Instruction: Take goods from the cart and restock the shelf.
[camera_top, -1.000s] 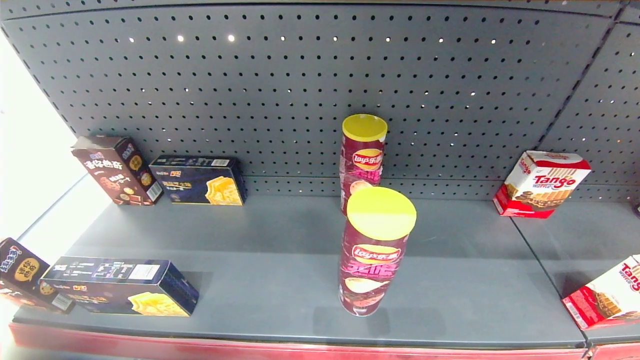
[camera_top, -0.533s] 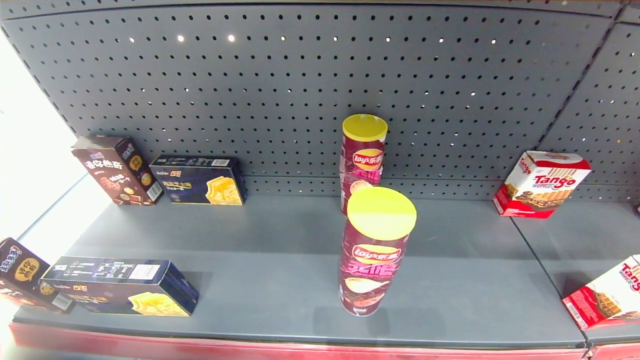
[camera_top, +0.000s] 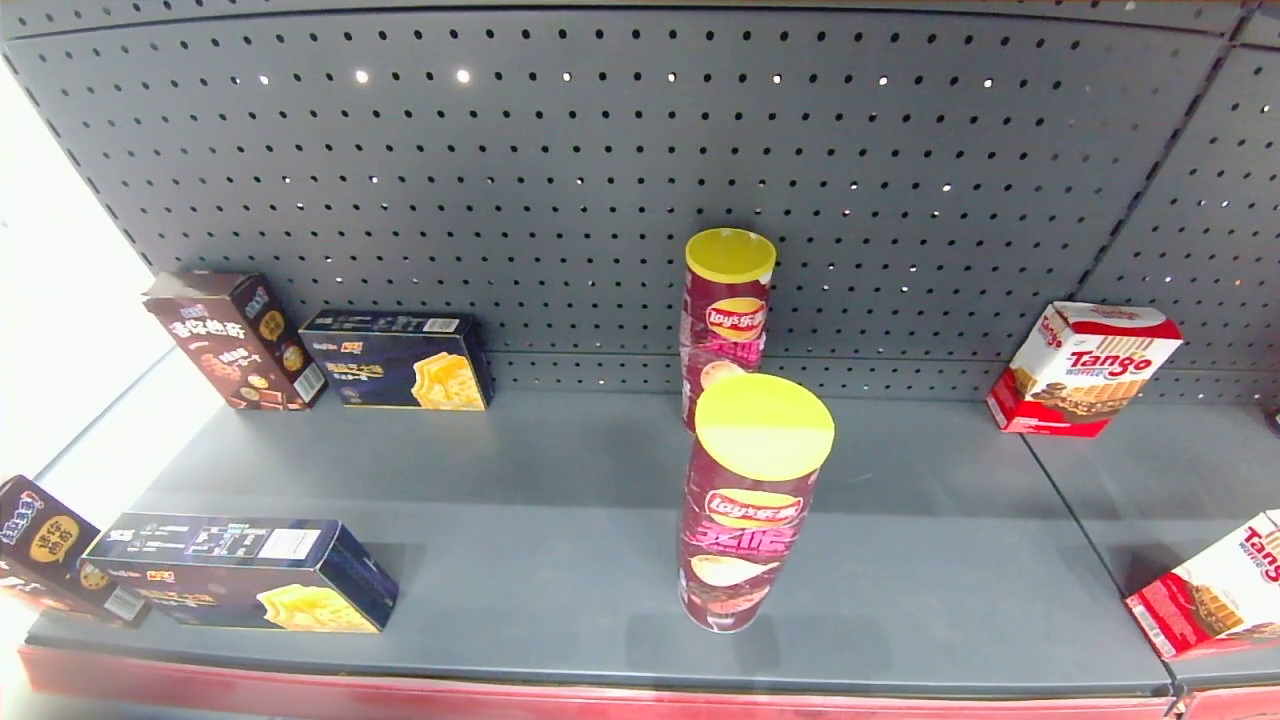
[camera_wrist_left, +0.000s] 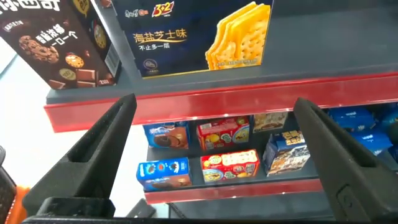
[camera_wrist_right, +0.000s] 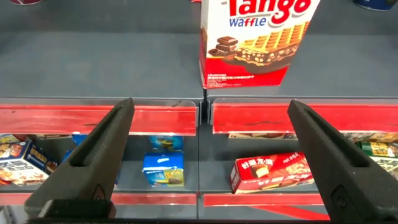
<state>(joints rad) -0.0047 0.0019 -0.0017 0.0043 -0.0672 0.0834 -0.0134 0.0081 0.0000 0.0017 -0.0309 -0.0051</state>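
Note:
Two maroon chip cans with yellow lids stand upright mid-shelf, one near the front (camera_top: 750, 520) and one by the back panel (camera_top: 728, 310). My left gripper (camera_wrist_left: 214, 102) is open and empty, held in front of the shelf's red edge (camera_wrist_left: 249, 93), just below a dark blue cracker box (camera_wrist_left: 199, 34) and a brown cookie box (camera_wrist_left: 56, 40). My right gripper (camera_wrist_right: 209, 104) is open and empty too, in front of the red edge below a red and white wafer box (camera_wrist_right: 255, 40).
The grey shelf (camera_top: 560, 520) carries a blue box (camera_top: 240, 575) and a brown box (camera_top: 45, 550) front left, two boxes (camera_top: 235, 340) (camera_top: 400, 360) back left, and wafer boxes (camera_top: 1085, 370) (camera_top: 1215, 590) right. Lower shelves (camera_wrist_left: 230, 165) (camera_wrist_right: 267, 171) hold packaged goods.

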